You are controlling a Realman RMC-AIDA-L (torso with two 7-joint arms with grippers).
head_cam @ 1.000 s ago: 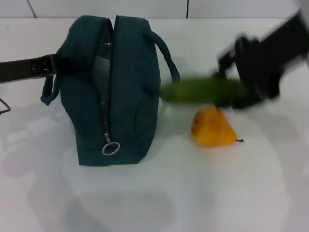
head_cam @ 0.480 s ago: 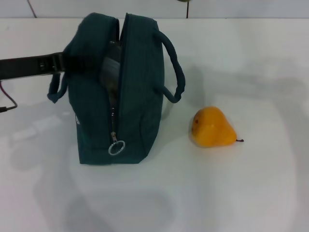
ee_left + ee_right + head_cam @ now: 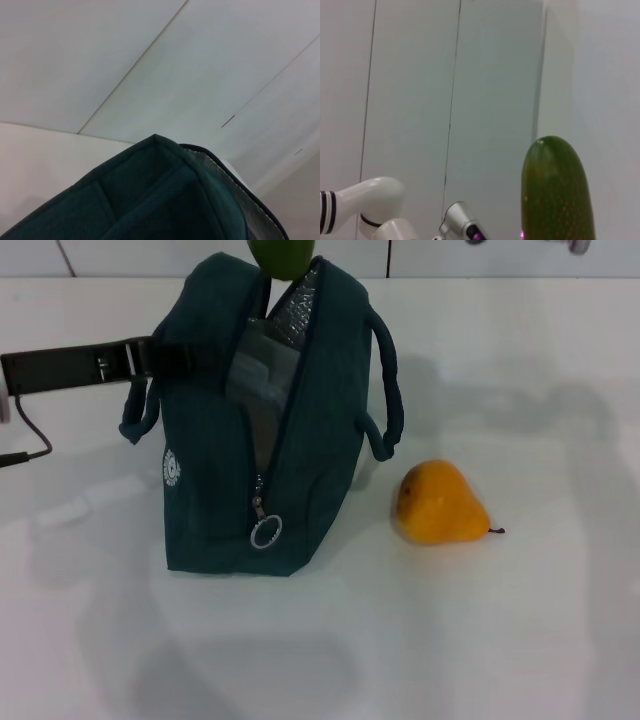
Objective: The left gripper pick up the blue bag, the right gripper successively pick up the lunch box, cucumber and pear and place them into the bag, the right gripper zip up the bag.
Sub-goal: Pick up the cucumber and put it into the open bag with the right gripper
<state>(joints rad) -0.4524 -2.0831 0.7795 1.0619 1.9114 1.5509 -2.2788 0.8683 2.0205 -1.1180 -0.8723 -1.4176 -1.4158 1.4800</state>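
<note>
Reaching in from the far left, black left arm (image 3: 70, 370), tip dark against the bag's left side panel, so left gripper's grip impossible to tell. Standing left of centre on the white table (image 3: 520, 640): large dark teal-blue fabric bag (image 3: 215, 500), upright, long axis running near to far, zipper parted along the top with silver lining (image 3: 295, 305) showing and a metal ring pull (image 3: 266, 532) hanging at the near end; small round white logo (image 3: 172, 468) on the left face. Inside the opening, a greyish clear shape, hard to identify. Poking above the bag's far opening, dark green smooth cucumber (image 3: 285, 255), only its rounded lower end visible, rest cut off by the top edge; in the right wrist view the cucumber (image 3: 557, 192) stands upright, long axis vertical, against pale wall panels. Right gripper itself out of sight in every view, fingers impossible to judge. Right handle loop (image 3: 388, 390) arching off the bag's right side. Lying just right of the bag, apart from it, yellow-orange pear (image 3: 438, 504), short dark stem pointing right.
</note>
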